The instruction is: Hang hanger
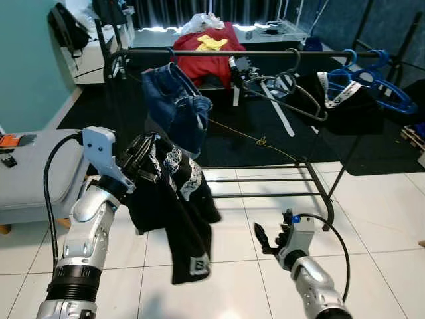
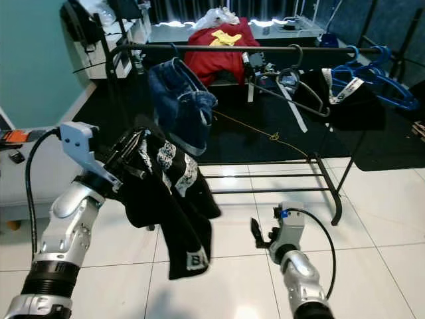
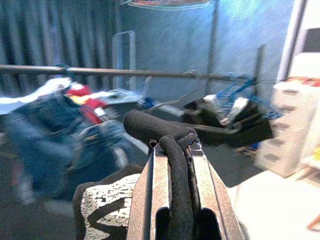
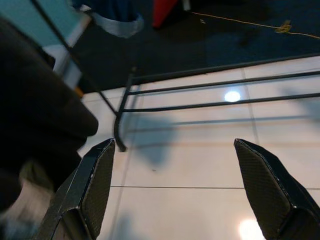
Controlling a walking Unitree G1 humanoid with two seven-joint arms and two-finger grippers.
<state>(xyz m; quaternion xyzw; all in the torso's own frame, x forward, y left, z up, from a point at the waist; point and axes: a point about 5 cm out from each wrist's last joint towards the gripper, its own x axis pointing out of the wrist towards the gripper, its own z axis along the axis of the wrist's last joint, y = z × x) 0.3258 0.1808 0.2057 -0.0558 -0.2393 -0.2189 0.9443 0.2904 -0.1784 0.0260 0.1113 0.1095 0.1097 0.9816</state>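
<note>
Garment [image 1: 174, 212] in black with white print hangs from the left gripper [image 1: 143, 154], at about eight o'clock in the left eye view, draping down toward the white tiled floor [image 1: 385, 219]. In the left wrist view the two fingers [image 3: 155, 200] are pressed together on the garment's black cloth, which rises between them and bends over at the top. The clothes rail [image 1: 265, 53] crosses the scene at twelve o'clock, well apart from the held garment. On the rail hang blue jeans [image 1: 176, 106] at eleven o'clock, a dark hanger [image 1: 292, 93] at one o'clock, and blue hangers [image 1: 378, 83] at two o'clock. The right gripper [image 1: 272, 239] sits low at five o'clock above the tiles, its fingers [image 4: 95, 185] spread wide with nothing between them. A grey couch [image 1: 33, 173] stands at nine o'clock.
</note>
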